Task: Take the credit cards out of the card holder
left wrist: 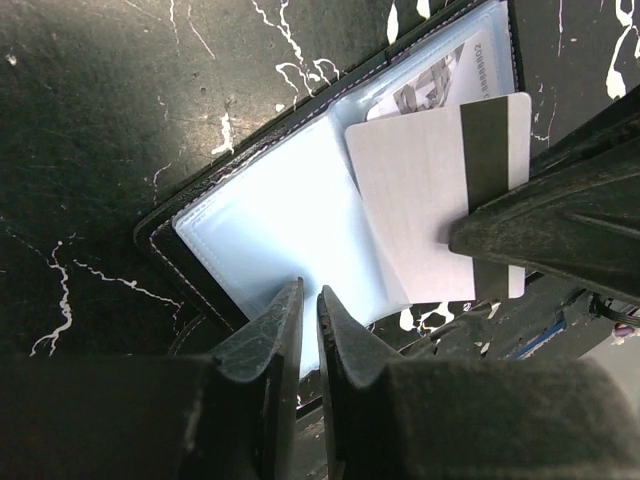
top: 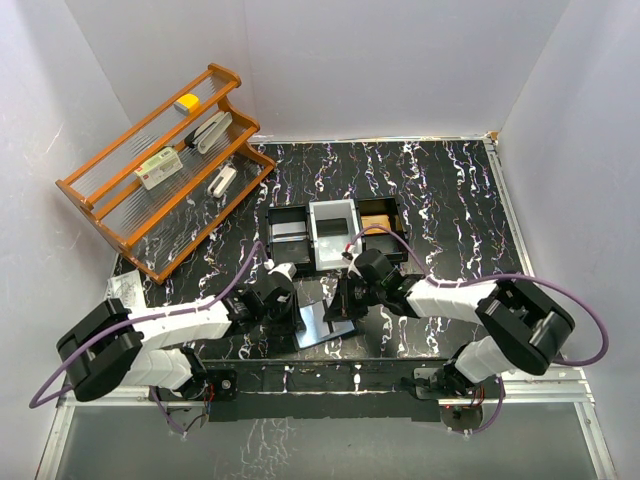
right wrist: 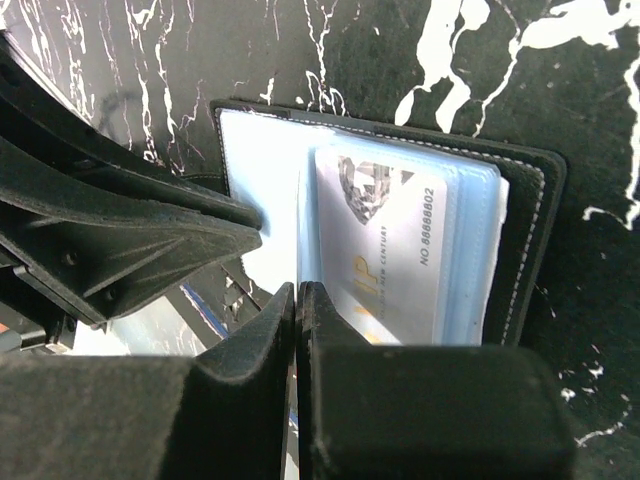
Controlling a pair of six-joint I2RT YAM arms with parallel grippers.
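- Lying open and flat on the marbled black table (top: 450, 200), the card holder (left wrist: 265, 215) sits near the front edge between the two arms. Its blue-grey inside faces up, so the clear pockets can be reached from above.
- The left gripper (left wrist: 310, 300) has its jaws drawn almost together over the near edge of the bare leaf. A sliver of blue shows between them, so I judge it is pinching that leaf to anchor the holder against the other arm's pull.
- The right gripper (right wrist: 298, 295) is clamped fully on the white card (left wrist: 410, 200), which lies stripe side up and slanted across the other leaf. Whether the card's inner end sits inside a pocket, I cannot tell.
- Gripping the card's outer end leaves the rest of it free to slide.
- A printed card (right wrist: 385, 250) lies in the clear pocket beneath, not yet drawn.
- The black three-compartment tray (top: 310, 235) stands just behind the holder, probably as the drop place.
- My judgement is that one card is on its way out. The next move calls for a straight pull away from the fold.
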